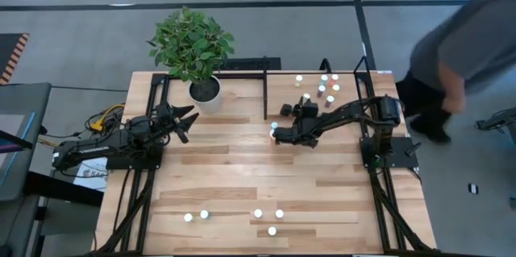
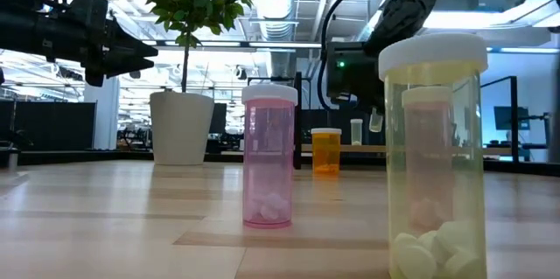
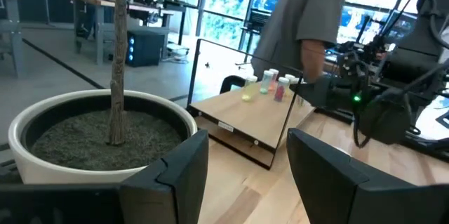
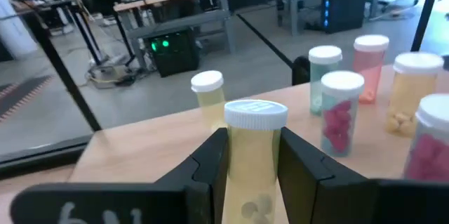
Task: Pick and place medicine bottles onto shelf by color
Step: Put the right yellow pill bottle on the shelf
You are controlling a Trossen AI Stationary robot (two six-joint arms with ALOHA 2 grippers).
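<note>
The right gripper (image 4: 247,161) clamps a yellow-green bottle (image 4: 254,155) upright, white cap up, long axis vertical, at the front edge of the shelf (image 1: 282,88). Beyond it, more bottles stand upright on the shelf's right half: a pale yellow one (image 4: 209,97), a pink-pill one (image 4: 342,112), others beside. The shelf's left half holds a lone bottle. Five bottles (image 1: 258,213) wait near the table's (image 1: 242,160) front edge. The left gripper (image 1: 184,120) hangs slack-jawed, holding nothing, by the white plant pot (image 1: 205,92).
</note>
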